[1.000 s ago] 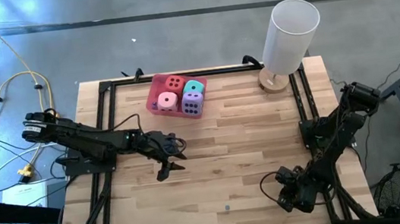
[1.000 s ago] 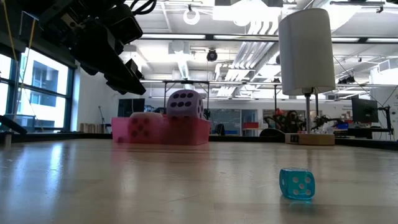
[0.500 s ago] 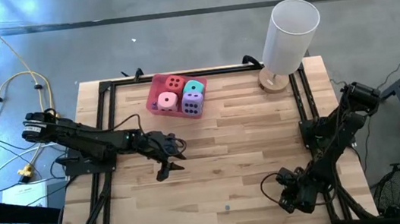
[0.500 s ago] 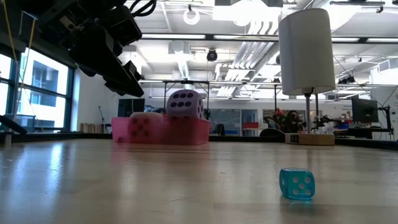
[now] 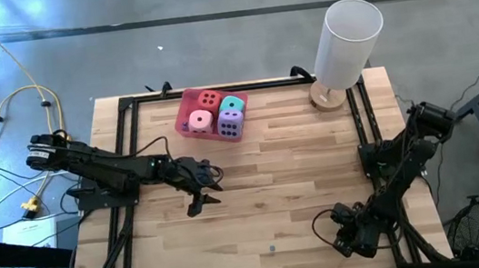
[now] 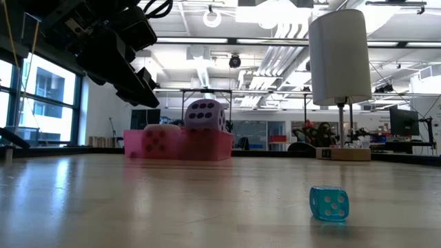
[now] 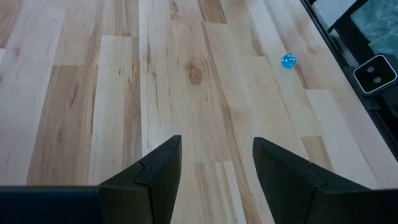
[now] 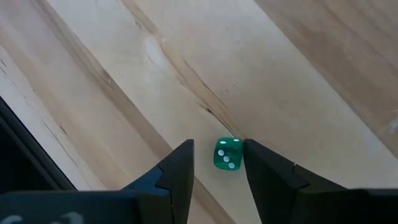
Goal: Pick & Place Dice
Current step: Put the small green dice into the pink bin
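Four soft dice sit in the pink tray (image 5: 185, 125) at the upper middle of the high view — the red die (image 5: 210, 99), the pink die (image 5: 200, 119), the teal die (image 5: 232, 105) and the purple die (image 5: 230, 126). In the low view the purple one rises above the tray's wall at centre left. The left gripper (image 5: 203, 198) hovers over bare wood at centre left of the high view, its fingers (image 7: 152, 177) spread apart with nothing between them. A tiny blue die (image 7: 288, 61) lies on the table (image 5: 298, 163), upper right in the left wrist view. The right gripper (image 5: 352, 241) is low at the lower right of the high view, fingers apart — a tiny green die (image 8: 227, 154) lies between their tips; whether they touch it I cannot tell. A white lamp (image 5: 347, 40) stands at upper right.
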Tool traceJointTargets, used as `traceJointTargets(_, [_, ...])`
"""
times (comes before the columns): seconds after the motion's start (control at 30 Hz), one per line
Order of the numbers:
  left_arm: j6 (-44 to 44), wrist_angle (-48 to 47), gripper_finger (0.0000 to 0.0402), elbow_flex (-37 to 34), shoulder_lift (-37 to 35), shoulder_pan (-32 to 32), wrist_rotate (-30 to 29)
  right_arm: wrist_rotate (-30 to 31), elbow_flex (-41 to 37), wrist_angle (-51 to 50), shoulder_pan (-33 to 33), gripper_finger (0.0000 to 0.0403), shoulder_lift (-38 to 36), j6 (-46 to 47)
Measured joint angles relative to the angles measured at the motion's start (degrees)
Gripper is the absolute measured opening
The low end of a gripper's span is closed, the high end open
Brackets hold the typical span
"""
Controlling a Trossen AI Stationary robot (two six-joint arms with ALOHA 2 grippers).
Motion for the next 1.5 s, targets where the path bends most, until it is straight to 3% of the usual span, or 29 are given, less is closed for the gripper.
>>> traceJointTargets(0.4, [0.0, 0.0, 0.0191, 0.0, 0.0, 0.0, 0.0, -0.1, 0.0, -0.4, 0.0, 0.013, 0.6, 0.0])
traceJointTargets(0.73, [-0.1, 0.0, 0.0191, 0.0, 0.0, 0.0, 0.0, -0.3, -0.1, -1.2, 0.0, 0.0035, 0.6, 1.2])
traceJointTargets(0.87, [-0.1, 0.0, 0.0191, 0.0, 0.0, -0.2, 0.0, 0.8, -0.1, -1.1, 0.0, 0.0034, 0.6, 3.2])
traceJointTargets(1.03, [-0.1, 1.9, 0.0191, 0.0, 0.0, -2.1, 0.0, 6.7, -0.2, 1.4, -0.1, 0.0034, 0.8, 3.3])
traceJointTargets(1.2, [-0.1, 13.8, 0.0191, 0.0, 2.8, -5.0, 0.0, 16.2, -0.4, 7.5, -1.8, 0.0037, 1.3, 1.5])
traceJointTargets(1.33, [-0.4, 23.8, 0.0191, 0.0, 7.4, -7.5, 0.1, 26.0, -0.4, 17.4, -3.5, 0.0036, 1.1, -7.4])
traceJointTargets(1.5, [-0.5, 33.4, 0.0191, 0.0, 13.1, -10.0, 0.0, 35.5, -0.4, 36.5, -6.9, 0.0038, 1.0, -29.3])
